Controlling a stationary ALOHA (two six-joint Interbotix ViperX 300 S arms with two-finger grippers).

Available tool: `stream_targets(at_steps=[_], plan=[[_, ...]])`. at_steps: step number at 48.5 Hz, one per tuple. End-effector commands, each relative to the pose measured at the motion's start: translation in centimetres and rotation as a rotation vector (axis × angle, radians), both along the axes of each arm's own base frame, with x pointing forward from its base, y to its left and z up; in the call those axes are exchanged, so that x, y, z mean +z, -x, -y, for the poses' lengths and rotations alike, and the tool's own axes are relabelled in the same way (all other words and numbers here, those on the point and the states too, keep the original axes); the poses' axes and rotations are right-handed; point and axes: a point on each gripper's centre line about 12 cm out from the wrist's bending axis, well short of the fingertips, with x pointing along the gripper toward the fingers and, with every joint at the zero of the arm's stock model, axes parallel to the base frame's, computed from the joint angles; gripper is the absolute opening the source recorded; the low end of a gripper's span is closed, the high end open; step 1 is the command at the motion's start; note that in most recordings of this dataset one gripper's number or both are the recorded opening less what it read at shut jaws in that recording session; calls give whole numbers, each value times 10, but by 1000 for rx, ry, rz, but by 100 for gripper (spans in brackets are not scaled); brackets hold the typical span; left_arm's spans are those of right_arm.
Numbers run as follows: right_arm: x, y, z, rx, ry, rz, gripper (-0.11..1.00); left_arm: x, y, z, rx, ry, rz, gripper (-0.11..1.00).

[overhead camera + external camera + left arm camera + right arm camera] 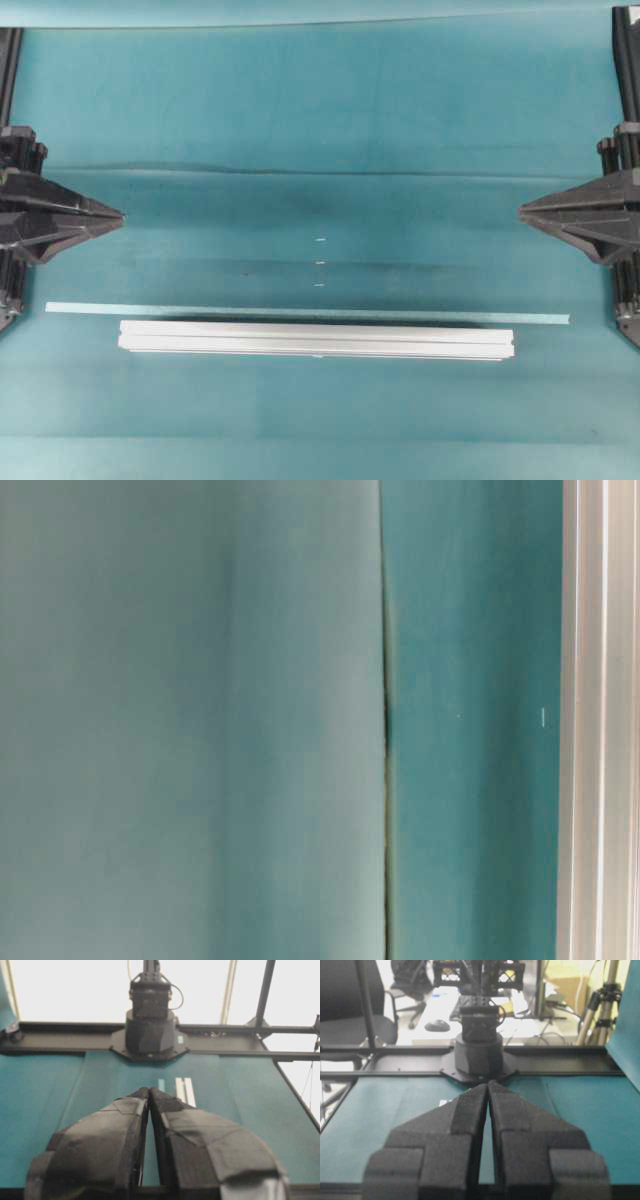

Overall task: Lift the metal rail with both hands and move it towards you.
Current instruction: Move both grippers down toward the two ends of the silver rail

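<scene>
A teal cloth [320, 120] covers the whole work surface, and from overhead you see the metal rail [316, 339] lying flat and crosswise in the lower part of the view, just below a thin pale-blue tape strip [300, 312] that runs parallel to it. Your left gripper [118, 214] sits at the left edge and your right gripper [523, 211] at the right edge, both well apart from the rail and pointing toward each other across the middle. In the table-level view you get little more than blurred teal cloth and one pale grooved band of the rail [600, 720] along the right side. From the left wrist, your left gripper [149, 1092] has its padded fingers [120, 1125] pressed together on nothing, with the rail [185, 1091] showing beyond the tips. From the right wrist, the right gripper [488, 1086] is likewise closed and empty. As I judge it, nothing is done yet: you have the reach, both grasps, the lift and the pull toward you all left.
</scene>
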Motion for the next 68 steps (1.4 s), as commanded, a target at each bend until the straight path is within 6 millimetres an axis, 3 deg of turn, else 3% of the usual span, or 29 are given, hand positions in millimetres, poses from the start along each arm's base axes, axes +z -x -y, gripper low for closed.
stream_targets(at_steps=[1,7,11,31,55,68], plan=[[8,-3,2,-10,-36,14,14,14,-11,-1,0,46,-18,14],[12,-11,6,-28,-201,-82,2,21,-22,3,-17,98,-85,-1],[11,-17,4,-21,-229,-186,1,22,-29,6,-30,108,-143,-6],[-16,-42,-13,-3,-306,-808,1,11,-67,20,-42,75,-627,-6],[-64,-75,-43,31,-187,-1410,1,-34,-93,21,-12,40,-1062,-6],[-82,-94,-45,19,-180,-1505,1,-52,-108,23,-2,31,-1214,-6]])
